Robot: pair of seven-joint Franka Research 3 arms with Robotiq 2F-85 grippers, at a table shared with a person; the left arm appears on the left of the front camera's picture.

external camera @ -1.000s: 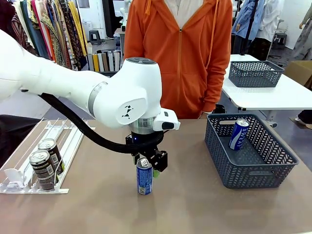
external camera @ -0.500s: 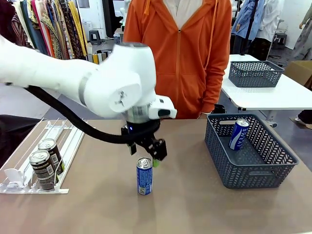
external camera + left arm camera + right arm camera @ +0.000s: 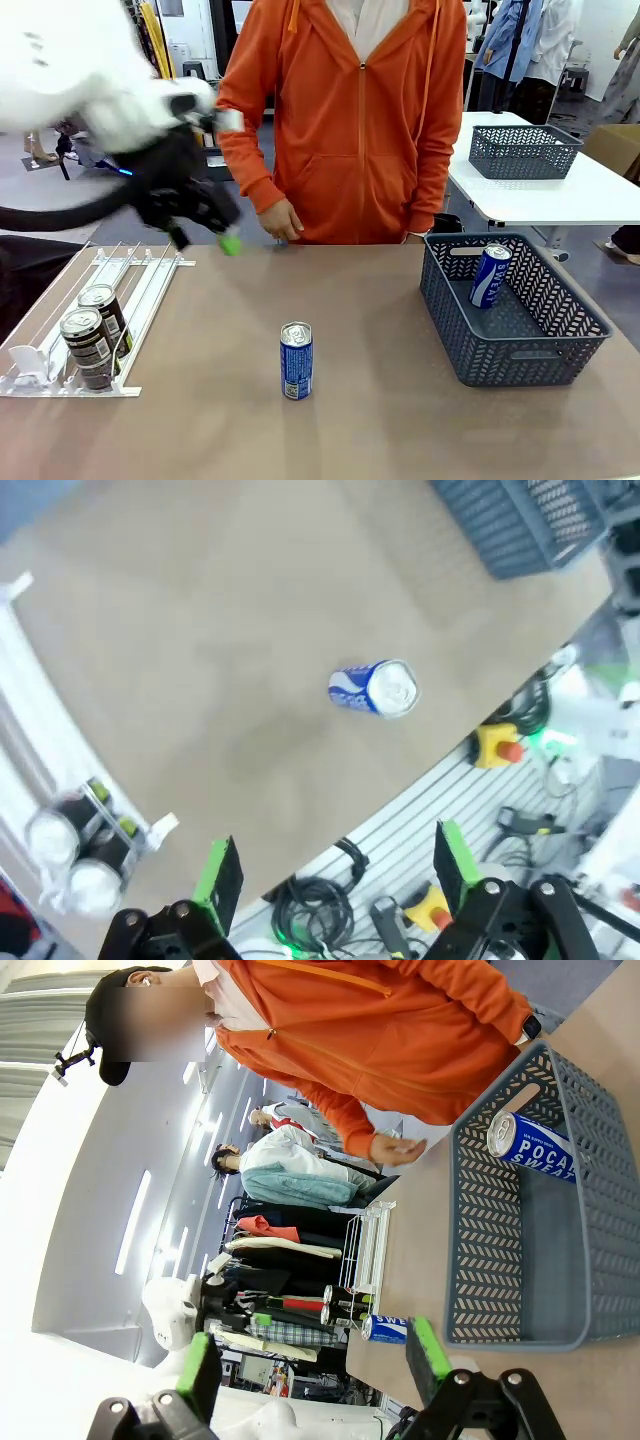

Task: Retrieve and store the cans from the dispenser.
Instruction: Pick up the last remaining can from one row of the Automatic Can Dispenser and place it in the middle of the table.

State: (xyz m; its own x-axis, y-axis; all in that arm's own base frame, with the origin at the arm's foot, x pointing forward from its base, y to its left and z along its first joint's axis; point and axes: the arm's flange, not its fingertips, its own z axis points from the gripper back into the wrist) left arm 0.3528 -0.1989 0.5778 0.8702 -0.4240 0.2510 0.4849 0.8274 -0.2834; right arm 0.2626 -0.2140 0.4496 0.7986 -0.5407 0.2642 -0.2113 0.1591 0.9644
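Observation:
A blue can (image 3: 296,361) stands upright alone in the middle of the table, also seen in the left wrist view (image 3: 372,688). Two dark cans (image 3: 95,332) stand at the front of the white dispenser (image 3: 140,275) at the left. A second blue can (image 3: 490,276) leans inside the grey mesh basket (image 3: 510,355). My left gripper (image 3: 205,240), blurred with motion, hangs open and empty above the dispenser's far end. Its fingers (image 3: 218,875) are spread wide. My right gripper (image 3: 312,1365) is open and empty, looking at the basket (image 3: 500,1260) with the blue can (image 3: 530,1145) in it.
A person in an orange hoodie stands at the far edge, one hand (image 3: 280,220) near the table. A second grey basket (image 3: 523,151) sits on a white table behind at the right. Bare tabletop lies between dispenser and basket, except for the lone blue can.
My left gripper opened and let go of the blue can, then rose and swung back left toward the dispenser. The can stays standing where it was set down.

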